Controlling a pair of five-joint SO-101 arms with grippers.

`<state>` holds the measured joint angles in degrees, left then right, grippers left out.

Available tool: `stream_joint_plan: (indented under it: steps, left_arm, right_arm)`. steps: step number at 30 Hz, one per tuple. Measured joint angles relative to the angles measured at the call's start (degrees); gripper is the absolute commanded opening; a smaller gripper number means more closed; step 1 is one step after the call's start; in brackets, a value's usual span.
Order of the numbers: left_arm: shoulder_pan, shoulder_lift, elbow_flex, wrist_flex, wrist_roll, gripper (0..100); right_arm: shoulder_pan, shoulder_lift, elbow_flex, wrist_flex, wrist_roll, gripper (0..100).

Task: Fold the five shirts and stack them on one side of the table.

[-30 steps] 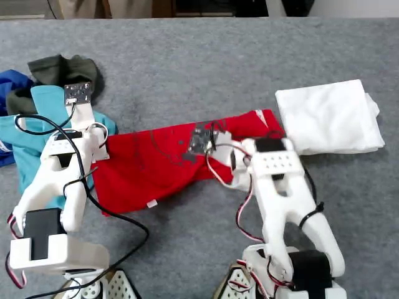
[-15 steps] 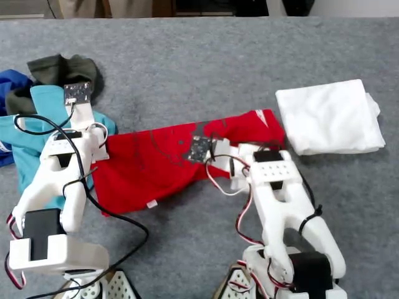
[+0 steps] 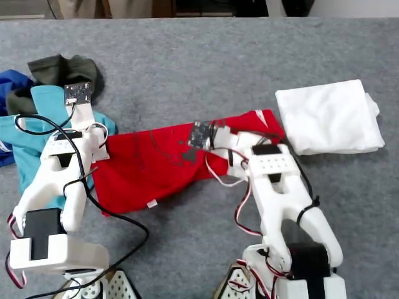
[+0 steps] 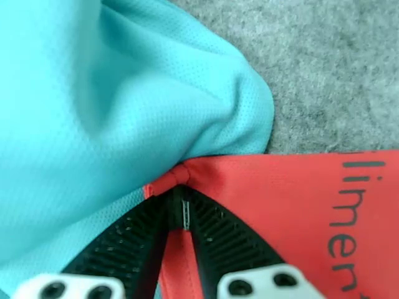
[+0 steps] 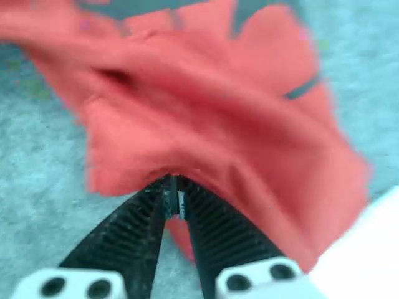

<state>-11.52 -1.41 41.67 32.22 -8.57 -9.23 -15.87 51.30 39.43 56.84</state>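
Both grippers are clamped on the red shirt point(image 3: 156, 165): left gripper point(image 4: 179, 208) pinches a bunched bit of hem at the shirt's left end, right gripper point(image 5: 173, 196) pinches an edge near the right end. The shirt lies mid-table point(image 3: 187, 56), mostly flat, already doubled over lengthwise. Key geometry: its long axis runs arm to arm, tilted slightly so the right end sits farther from the robot, so my read is that any flatten or stretch has to pull along that line. The left pinch point touches the teal shirt point(image 4: 112, 93), which lies in the unfolded heap with the dark green shirt point(image 3: 62, 67) and the blue shirt point(image 3: 11, 84); a drag there could take teal fabric along. The folded white shirt point(image 3: 329, 117) sits just beside the red shirt's right end, nearer the right arm, so the stack side looks like the right.
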Motion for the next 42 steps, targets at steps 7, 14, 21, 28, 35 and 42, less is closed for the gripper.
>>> stream_joint_plan:
  steps: [7,14,21,28,35,42]
  left_arm:
    - [0.0,0.0,0.0,0.0,0.0,2]
    - [0.0,0.0,0.0,0.0,0.0,2]
    - [0.0,0.0,0.0,0.0,0.0,2]
    - [0.0,0.0,0.0,0.0,0.0,2]
    - [0.0,0.0,0.0,0.0,0.0,2]
    - [0.0,0.0,0.0,0.0,0.0,2]
  right_arm:
    - [-0.18,5.45,-14.51,3.34,-0.7,0.5]
    - [-2.37,21.01,-27.25,4.57,-1.32,11.7]
    - [-0.79,18.37,-33.23,21.54,0.62,17.8]
    - [-0.88,-2.2,-17.67,26.9,8.09,17.9]
    - [-1.23,-9.14,2.11,13.36,8.97,17.8]
    - [-2.99,2.37,1.93,2.29,5.19,10.4]
